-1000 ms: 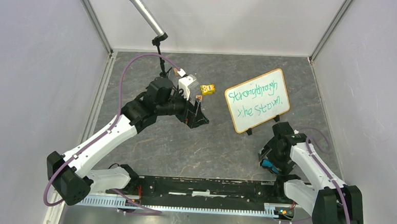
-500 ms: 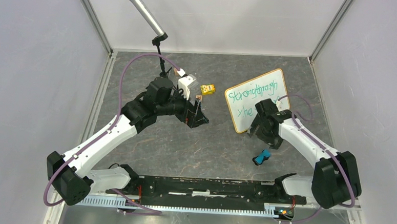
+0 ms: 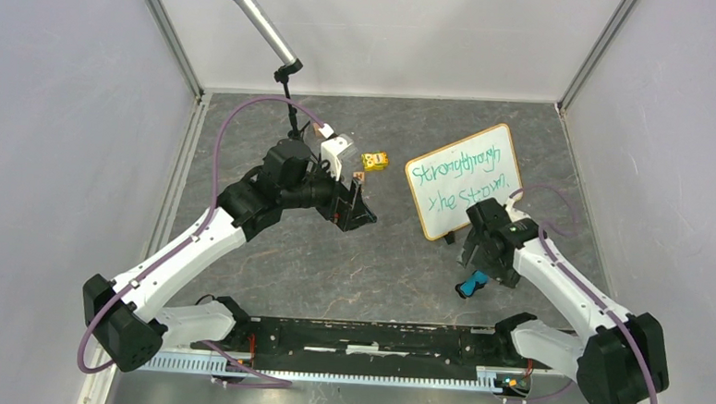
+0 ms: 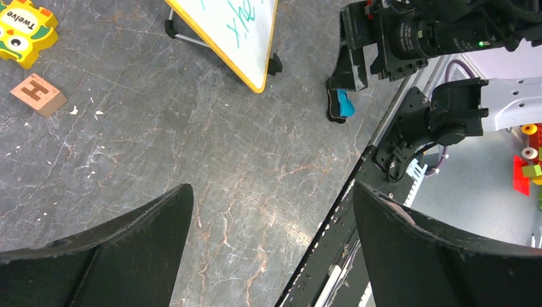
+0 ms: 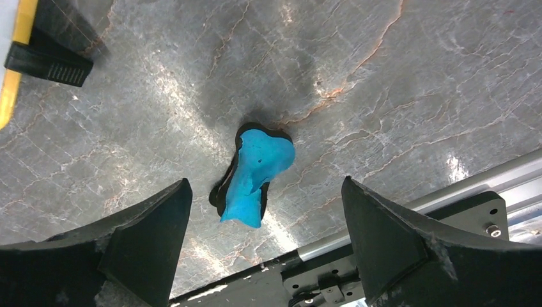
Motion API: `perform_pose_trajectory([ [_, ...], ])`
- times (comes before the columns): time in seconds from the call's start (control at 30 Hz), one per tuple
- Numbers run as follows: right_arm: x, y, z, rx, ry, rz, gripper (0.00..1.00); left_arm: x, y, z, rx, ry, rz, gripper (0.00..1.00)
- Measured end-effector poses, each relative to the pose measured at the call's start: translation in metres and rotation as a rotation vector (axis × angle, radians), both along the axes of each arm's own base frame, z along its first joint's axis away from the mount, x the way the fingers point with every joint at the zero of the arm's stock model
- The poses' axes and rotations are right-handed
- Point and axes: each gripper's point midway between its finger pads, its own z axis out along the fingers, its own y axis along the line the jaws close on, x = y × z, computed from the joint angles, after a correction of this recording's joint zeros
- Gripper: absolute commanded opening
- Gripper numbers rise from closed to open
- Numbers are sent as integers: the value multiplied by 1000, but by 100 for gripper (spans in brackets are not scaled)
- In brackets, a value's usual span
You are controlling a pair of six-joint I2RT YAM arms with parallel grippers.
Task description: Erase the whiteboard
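Observation:
The whiteboard [image 3: 464, 180] stands tilted at the right back of the table, with green handwriting on it; its lower corner shows in the left wrist view [image 4: 230, 32]. A small blue and black eraser [image 3: 471, 284] lies on the table in front of it, also seen in the right wrist view [image 5: 254, 173] and the left wrist view [image 4: 339, 105]. My right gripper [image 3: 486, 264] is open and hovers just above the eraser, jaws wide to either side [image 5: 265, 240]. My left gripper [image 3: 354, 211] is open and empty over the table's middle [image 4: 271, 256].
A yellow toy block [image 3: 374, 160] and a small wooden letter block [image 3: 358, 176] lie behind the left gripper. A microphone on a stand [image 3: 257, 19] rises at the back left. The black base rail [image 3: 366, 337] runs along the near edge.
My right arm swung up to the whiteboard and came back down over the eraser, which lies on the table. The left arm has not moved.

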Motion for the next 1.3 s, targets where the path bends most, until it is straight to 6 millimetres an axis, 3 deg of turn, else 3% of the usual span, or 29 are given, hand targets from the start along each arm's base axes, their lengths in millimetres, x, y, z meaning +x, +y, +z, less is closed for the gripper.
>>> perform_pose_trajectory([
  [0.27,-4,10,-14,-13,54,24,79,-1,0,2,-5,-4,-3,100],
  [0.53,-23,14,-37,5,89,-9,65,-1,0,2,-5,-3,-3,100],
  [0.9,-21,16,-42,-40,92,16,40,-1,0,2,-4,-3,-3,100],
  [1.13,-14,10,-40,-81,66,51,35,-1,0,2,-4,-2,-3,100],
  [1.3,2,14,-32,-81,-3,179,11,-1,0,2,-6,-3,-4,100],
])
